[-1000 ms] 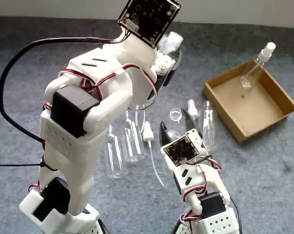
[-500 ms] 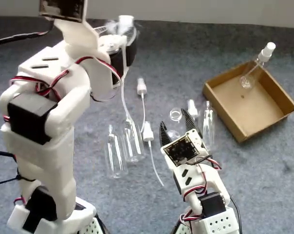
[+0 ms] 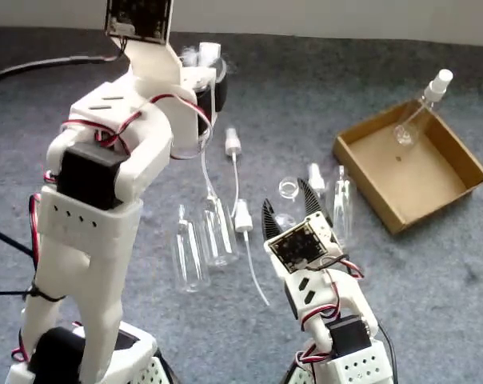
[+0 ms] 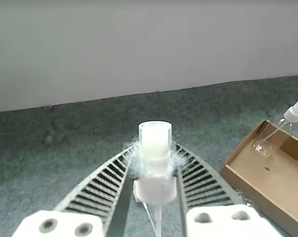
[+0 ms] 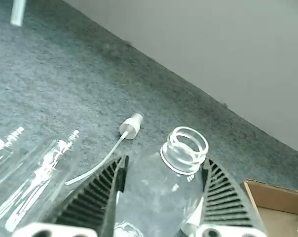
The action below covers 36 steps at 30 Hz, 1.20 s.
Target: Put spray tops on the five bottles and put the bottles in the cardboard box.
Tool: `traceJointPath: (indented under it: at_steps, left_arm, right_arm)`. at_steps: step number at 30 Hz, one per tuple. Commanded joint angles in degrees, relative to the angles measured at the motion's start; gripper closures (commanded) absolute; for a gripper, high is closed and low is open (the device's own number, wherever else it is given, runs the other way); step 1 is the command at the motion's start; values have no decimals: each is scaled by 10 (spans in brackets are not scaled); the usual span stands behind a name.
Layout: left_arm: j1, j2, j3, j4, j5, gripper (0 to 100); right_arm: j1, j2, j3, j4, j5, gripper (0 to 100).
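Observation:
My left gripper (image 3: 206, 70) is raised over the far left of the table, shut on a white spray top (image 3: 209, 53) whose dip tube hangs down. In the left wrist view the spray top (image 4: 155, 163) stands upright between the ribbed fingers. My right gripper (image 3: 288, 204) is near the table's middle, shut on a clear bottle (image 5: 176, 170) with an open neck (image 3: 288, 189). The cardboard box (image 3: 429, 188) lies at the right, with one capped bottle (image 3: 421, 108) leaning on its far corner.
Two clear bottles (image 3: 185, 250) (image 3: 217, 232) lie left of the right gripper, and a third (image 3: 342, 200) lies to its right. Loose spray tops (image 3: 233, 144) (image 3: 243, 218) (image 3: 315, 174) rest on the grey carpet among them.
The left arm swung left and away from the bottles, carrying the spray top up to the far side. The right arm and its bottle kept still.

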Motion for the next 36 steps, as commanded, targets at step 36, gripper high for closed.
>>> traceJointPath:
  at_steps: [36]
  left_arm:
    - [171, -490, 627, -545, -92, 995]
  right_arm:
    - [-93, -12, 55, -15, -49, 861]
